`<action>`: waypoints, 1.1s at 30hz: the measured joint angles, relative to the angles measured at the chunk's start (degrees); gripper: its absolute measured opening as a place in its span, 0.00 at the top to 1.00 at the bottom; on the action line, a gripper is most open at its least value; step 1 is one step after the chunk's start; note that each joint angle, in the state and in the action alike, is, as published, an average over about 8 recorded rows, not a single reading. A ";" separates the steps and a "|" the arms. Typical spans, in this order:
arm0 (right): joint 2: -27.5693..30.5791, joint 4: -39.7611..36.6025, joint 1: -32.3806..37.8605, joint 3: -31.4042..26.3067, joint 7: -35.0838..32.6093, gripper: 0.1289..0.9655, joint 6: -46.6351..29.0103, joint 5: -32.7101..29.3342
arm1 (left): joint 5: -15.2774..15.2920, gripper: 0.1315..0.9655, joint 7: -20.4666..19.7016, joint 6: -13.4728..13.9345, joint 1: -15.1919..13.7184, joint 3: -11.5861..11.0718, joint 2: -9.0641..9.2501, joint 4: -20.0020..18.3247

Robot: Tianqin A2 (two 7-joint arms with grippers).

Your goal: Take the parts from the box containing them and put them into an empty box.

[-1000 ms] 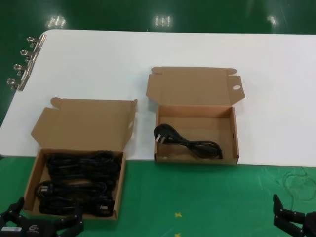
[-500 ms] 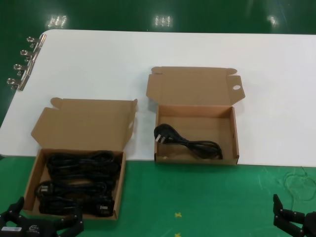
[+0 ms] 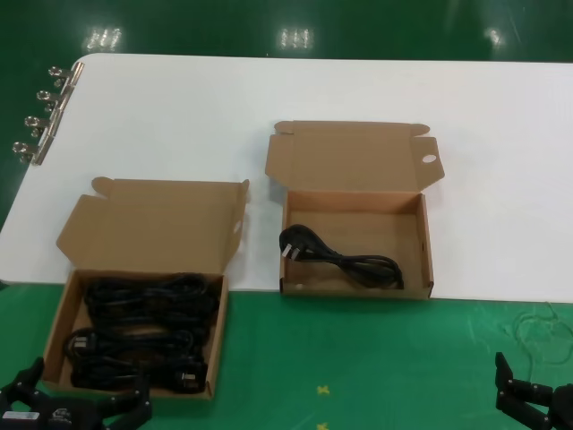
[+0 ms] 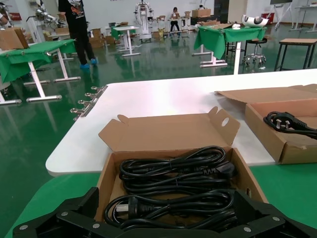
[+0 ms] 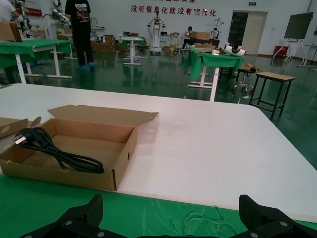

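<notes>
Distant person (image 4: 75, 25) only in wrist views, beyond white table (image 3: 269, 98).

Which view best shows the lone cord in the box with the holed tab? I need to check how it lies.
The head view: the lone cord lies whole, seen from above, inside the box. The right wrist view shows it obliquely; the left wrist view only catches its plug end.
</notes>
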 joint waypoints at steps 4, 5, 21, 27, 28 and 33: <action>0.00 0.00 0.00 0.00 0.00 0.00 0.00 0.00 | 0.00 0.00 0.00 0.00 0.00 0.00 0.00 0.00; 0.00 0.00 0.00 0.00 0.00 0.00 0.00 0.00 | 0.00 0.00 0.00 0.00 0.00 0.00 0.00 0.00; 0.00 0.00 0.00 0.00 0.00 0.00 0.00 0.00 | 0.00 0.00 0.00 0.00 0.00 0.00 0.00 0.00; 0.00 0.00 0.00 0.00 0.00 0.00 0.00 0.00 | 0.00 0.00 0.00 0.00 0.00 0.00 0.00 0.00; 0.00 0.00 0.00 0.00 0.00 0.00 0.00 0.00 | 0.00 0.00 0.00 0.00 0.00 0.00 0.00 0.00; 0.00 0.00 0.00 0.00 0.00 0.00 0.00 0.00 | 0.00 0.00 0.00 0.00 0.00 0.00 0.00 0.00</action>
